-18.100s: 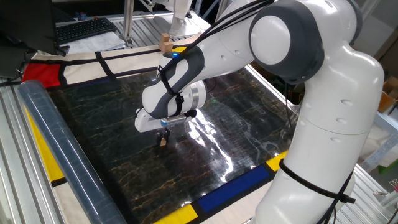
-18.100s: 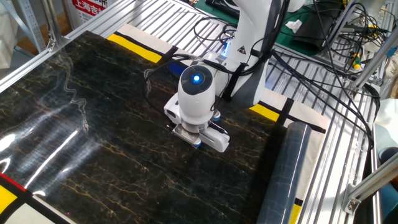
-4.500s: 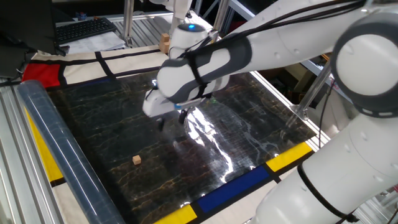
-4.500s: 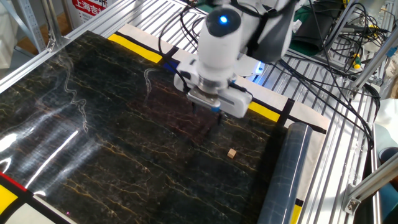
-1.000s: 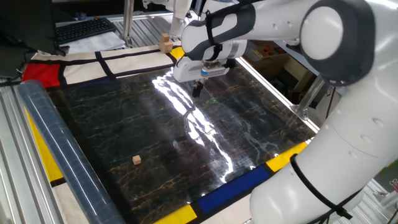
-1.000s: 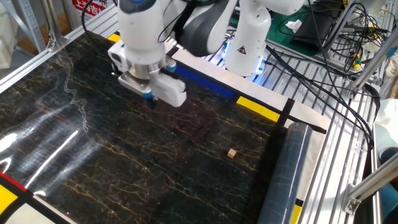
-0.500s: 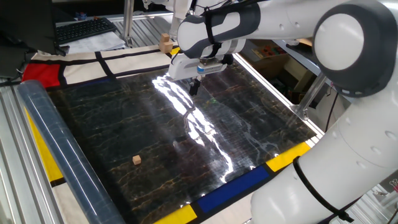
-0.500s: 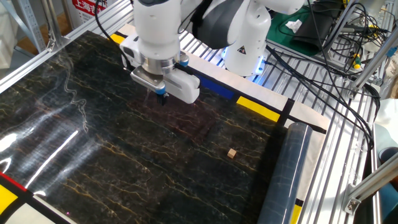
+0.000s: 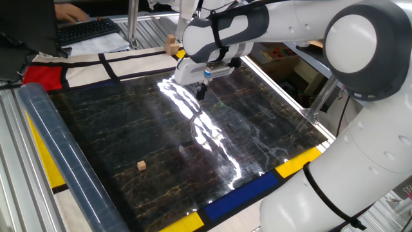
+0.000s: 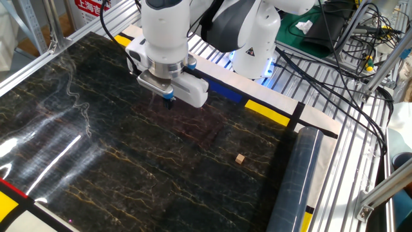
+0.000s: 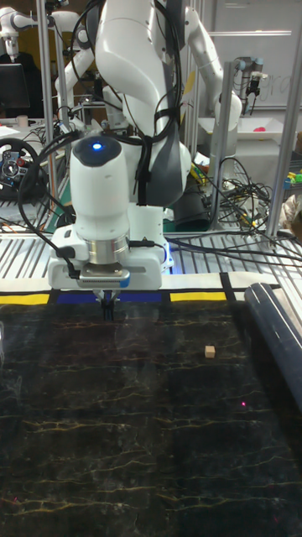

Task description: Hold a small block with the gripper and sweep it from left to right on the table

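The small block point(image 9: 141, 165) point(image 10: 240, 158) point(image 11: 210, 351), a tiny tan cube, lies alone on the black marble-patterned table point(image 9: 129, 129) point(image 10: 96, 167) point(image 11: 126, 419), close to the rolled plastic sheet. The gripper point(image 9: 201, 92) point(image 10: 168, 102) point(image 11: 106, 309) hangs well above the table near its far edge by the blue and yellow border, well away from the block. Its dark fingers point straight down, look pressed together and hold nothing.
A rolled clear plastic sheet point(image 9: 58, 154) point(image 10: 296, 180) point(image 11: 277, 336) runs along one side of the table. A larger tan wooden block point(image 9: 170, 45) stands on the white border beyond the gripper. Aluminium rails and cables surround the table. A person's hand point(image 9: 71, 11) rests on a keyboard.
In the last second the gripper shifted a short way along the far edge toward the block's side, then nearly stopped. Before that, the small block moved toward the rolled sheet. A hand appeared at the keyboard.
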Robot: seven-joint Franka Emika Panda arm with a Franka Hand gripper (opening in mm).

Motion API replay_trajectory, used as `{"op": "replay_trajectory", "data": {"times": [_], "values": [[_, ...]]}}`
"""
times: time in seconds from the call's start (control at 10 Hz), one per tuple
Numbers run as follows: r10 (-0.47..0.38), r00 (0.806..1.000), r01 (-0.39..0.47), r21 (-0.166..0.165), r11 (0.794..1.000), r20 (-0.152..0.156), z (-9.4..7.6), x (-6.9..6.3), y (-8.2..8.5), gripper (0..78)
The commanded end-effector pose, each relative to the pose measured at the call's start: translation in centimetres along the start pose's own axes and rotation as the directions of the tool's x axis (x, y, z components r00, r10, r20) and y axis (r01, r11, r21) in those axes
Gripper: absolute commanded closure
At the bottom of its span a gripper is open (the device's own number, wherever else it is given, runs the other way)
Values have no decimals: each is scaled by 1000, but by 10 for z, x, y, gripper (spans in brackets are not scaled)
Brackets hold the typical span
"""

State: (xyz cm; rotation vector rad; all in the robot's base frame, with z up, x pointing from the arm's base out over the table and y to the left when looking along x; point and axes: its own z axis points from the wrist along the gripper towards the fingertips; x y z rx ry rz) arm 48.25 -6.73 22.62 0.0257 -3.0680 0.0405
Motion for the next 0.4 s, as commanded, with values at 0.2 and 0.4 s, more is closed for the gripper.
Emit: {"op": "replay_trajectory", "data": {"times": [0.2, 0.4], "values": [[-38, 999, 38, -5, 999, -1, -1, 0, 0, 764], [-46, 999, 46, -6, 999, -7, -1, 0, 0, 764]]}}
